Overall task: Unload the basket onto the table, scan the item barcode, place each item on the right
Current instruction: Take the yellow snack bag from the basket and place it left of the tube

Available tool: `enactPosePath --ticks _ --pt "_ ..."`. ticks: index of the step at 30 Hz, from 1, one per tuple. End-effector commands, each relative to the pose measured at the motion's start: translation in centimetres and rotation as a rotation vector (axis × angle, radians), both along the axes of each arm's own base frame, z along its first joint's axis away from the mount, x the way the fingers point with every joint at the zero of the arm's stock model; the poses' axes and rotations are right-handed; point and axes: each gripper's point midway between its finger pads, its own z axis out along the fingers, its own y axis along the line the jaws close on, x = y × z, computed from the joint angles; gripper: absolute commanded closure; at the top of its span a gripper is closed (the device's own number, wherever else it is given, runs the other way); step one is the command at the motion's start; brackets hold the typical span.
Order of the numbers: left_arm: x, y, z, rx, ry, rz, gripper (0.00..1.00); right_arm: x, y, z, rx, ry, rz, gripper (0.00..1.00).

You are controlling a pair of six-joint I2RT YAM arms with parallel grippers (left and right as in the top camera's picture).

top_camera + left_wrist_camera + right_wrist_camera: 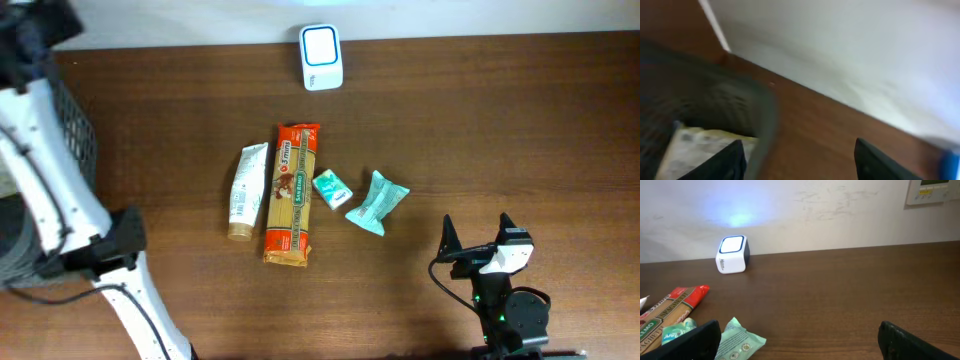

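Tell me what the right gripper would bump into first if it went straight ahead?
Probably nothing: the right gripper points across bare table toward the wall. The packet and scanner sit off to its left, though the packet is close to one finger.

A white scanner (731, 254) glows at the worktop's (840, 295) far edge, against the wall (815, 210). At left lie a pasta packet (670, 310), a small green box (675, 330) and a teal pouch (737, 341). The right gripper (797, 342) has its 2 fingers (695, 340) spread wide, with nothing between them.

Left tool (799, 161) jaws apart, empty; right tool (797, 339) spread wide, empty.
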Motion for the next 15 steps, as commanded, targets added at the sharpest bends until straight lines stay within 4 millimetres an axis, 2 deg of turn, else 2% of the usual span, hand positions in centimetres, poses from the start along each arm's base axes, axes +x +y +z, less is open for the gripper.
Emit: enactPosePath --ticks 1,3,5,6,7,10,11,15 --pt "-5.1 7.4 3.0 -0.092 -0.115 0.330 0.25 0.0 0.1 -0.3 0.003 0.004 0.002 0.02" --pt "-6.6 10.8 0.7 -0.156 -0.076 0.442 0.21 0.0 0.1 -0.3 0.003 0.004 0.002 0.01" --pt "-7.4 13.9 -3.3 -0.206 0.017 0.526 0.18 0.0 0.1 -0.3 0.003 0.004 0.002 0.01" --pt "-7.2 15.3 -6.8 -0.237 0.087 0.557 0.13 0.0 0.1 -0.3 0.003 0.004 0.002 0.01" --pt "-6.5 15.9 -10.1 -0.255 0.146 0.564 0.14 0.0 0.1 -0.3 0.003 0.004 0.002 0.01" --pt "-5.5 16.5 -16.9 -0.285 0.244 0.571 0.14 0.0 0.1 -0.3 0.003 0.004 0.002 0.01" --pt "-5.3 16.7 -19.8 -0.295 0.276 0.574 0.14 0.0 0.1 -0.3 0.003 0.004 0.002 0.02" --pt "-5.4 16.6 -26.2 -0.313 0.334 0.577 0.13 0.0 0.1 -0.3 0.003 0.004 0.002 0.01"
